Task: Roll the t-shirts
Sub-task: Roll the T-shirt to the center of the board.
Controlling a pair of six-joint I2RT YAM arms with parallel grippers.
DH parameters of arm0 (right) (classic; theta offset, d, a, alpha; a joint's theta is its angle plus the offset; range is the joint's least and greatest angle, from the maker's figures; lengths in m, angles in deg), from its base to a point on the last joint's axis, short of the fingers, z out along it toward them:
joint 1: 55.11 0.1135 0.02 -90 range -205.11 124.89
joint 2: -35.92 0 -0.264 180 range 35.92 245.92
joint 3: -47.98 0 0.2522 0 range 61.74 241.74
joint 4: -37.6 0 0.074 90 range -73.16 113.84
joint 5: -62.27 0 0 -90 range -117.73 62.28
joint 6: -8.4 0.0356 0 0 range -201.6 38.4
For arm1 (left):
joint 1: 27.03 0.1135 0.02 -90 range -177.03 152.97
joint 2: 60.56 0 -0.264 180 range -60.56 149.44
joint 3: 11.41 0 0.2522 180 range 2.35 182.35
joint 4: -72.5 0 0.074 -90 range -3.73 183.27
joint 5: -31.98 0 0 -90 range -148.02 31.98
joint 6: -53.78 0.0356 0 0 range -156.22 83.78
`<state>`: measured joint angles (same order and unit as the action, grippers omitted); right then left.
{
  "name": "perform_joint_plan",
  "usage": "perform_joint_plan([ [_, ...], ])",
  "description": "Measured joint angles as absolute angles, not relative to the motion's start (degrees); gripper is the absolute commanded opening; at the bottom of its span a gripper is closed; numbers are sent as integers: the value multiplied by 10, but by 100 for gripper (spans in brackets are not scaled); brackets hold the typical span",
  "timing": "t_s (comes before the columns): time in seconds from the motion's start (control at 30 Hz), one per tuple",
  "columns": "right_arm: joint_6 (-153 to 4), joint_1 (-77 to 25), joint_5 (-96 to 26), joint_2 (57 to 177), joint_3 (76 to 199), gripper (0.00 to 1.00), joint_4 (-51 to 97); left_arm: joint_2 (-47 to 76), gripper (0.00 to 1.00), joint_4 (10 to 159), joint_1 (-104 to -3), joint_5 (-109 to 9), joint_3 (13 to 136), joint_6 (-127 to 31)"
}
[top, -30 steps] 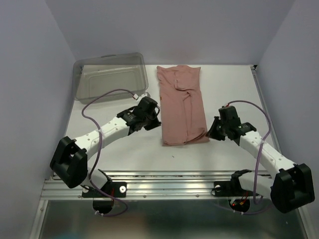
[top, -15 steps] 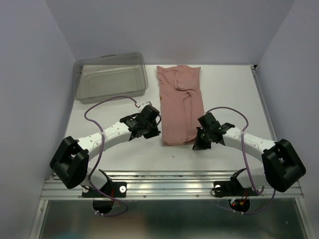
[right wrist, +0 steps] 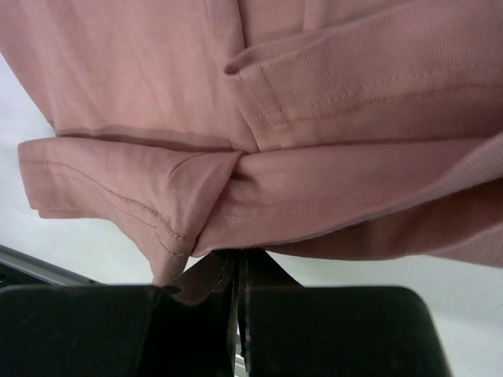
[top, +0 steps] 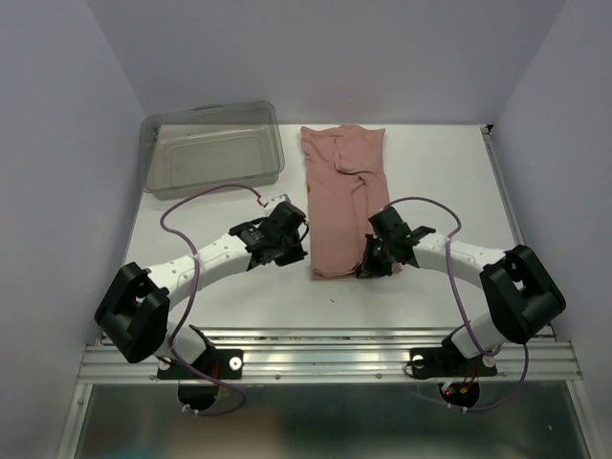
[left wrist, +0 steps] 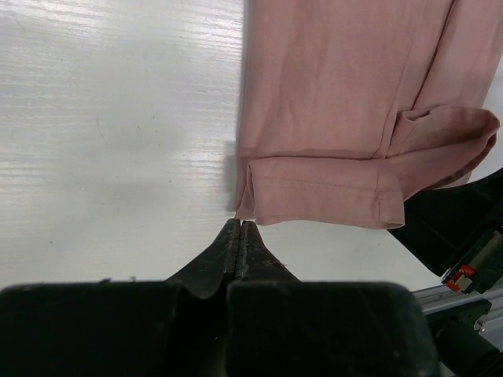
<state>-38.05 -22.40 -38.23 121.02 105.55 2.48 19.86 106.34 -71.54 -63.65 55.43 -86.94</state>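
The dusty-pink t-shirt [top: 344, 191] lies folded into a long strip down the middle of the table. Its near end is doubled over in a band [left wrist: 322, 188]. My left gripper [top: 306, 258] is shut, with its tips [left wrist: 239, 224] just above the very near-left corner. My right gripper [top: 368, 268] is shut on the middle of the near hem. In the right wrist view the cloth [right wrist: 314, 102] bunches and creases towards the tips [right wrist: 240, 255]. The chest print is hidden.
A clear grey plastic bin [top: 212, 113] stands at the back left. In the left wrist view the right arm's black body [left wrist: 456, 228] shows beside the shirt's near-right corner. The table's metal front rail [top: 325, 359] runs just behind both arms.
My right arm swung left from the shirt's near-right corner to the middle of its near edge, its gripper already nearly shut. My left gripper stayed at the near-left corner, shifting only slightly.
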Motion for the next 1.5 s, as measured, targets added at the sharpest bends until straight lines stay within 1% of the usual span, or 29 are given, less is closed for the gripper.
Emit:
perform_joint_plan([
  [0.47, -380, -224, -367, 1267, 1130, 4, 39, 190, 0, 1064, -715, -641, 552, -871],
  [0.87, -386, -224, -309, 1333, 1216, 4, 42, 182, 0, 1057, -715, -630, 543, -868],
  [1.03, -393, -224, -284, 1321, 1220, 5, 37, 188, 0, 1032, -715, -601, 542, -853],
  [1.17, -400, -238, -271, 1277, 1200, 6, 31, 225, 0, 1003, -716, -571, 548, -841],
  [1.37, -417, -305, -263, 1199, 1133, 9, 19, 309, 0, 951, -715, -562, 562, -835],
  [1.5, -441, -341, -262, 1185, 1103, 9, 2, 340, 0, 926, -716, -563, 562, -836],
])
